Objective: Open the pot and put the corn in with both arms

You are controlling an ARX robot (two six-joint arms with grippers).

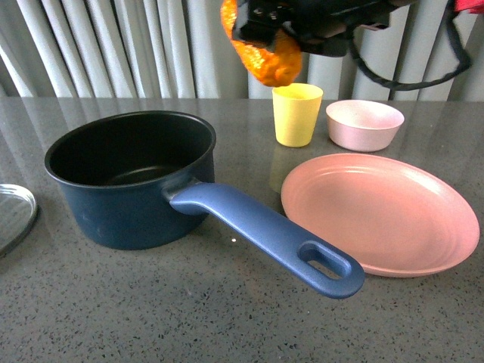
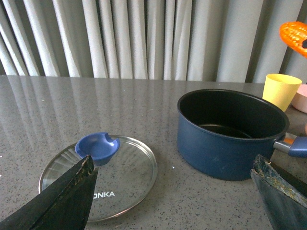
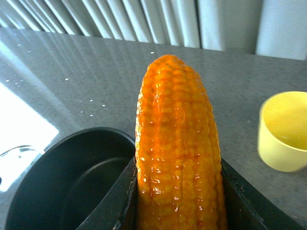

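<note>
The navy pot (image 1: 132, 178) stands open on the table, its long blue handle (image 1: 272, 238) pointing to the front right. It also shows in the left wrist view (image 2: 230, 134) and the right wrist view (image 3: 72, 182). Its glass lid (image 2: 98, 175) with a blue knob lies flat on the table, left of the pot; its edge shows in the front view (image 1: 13, 215). My right gripper (image 1: 265, 34) is shut on the orange corn (image 1: 268, 57), held high above the table, right of the pot and behind it. The corn fills the right wrist view (image 3: 177, 153). My left gripper (image 2: 172, 191) is open and empty, low over the table beside the lid.
A yellow cup (image 1: 296, 113) and a small pink bowl (image 1: 364, 125) stand behind a large pink plate (image 1: 378, 212) on the right. Grey curtains hang behind the table.
</note>
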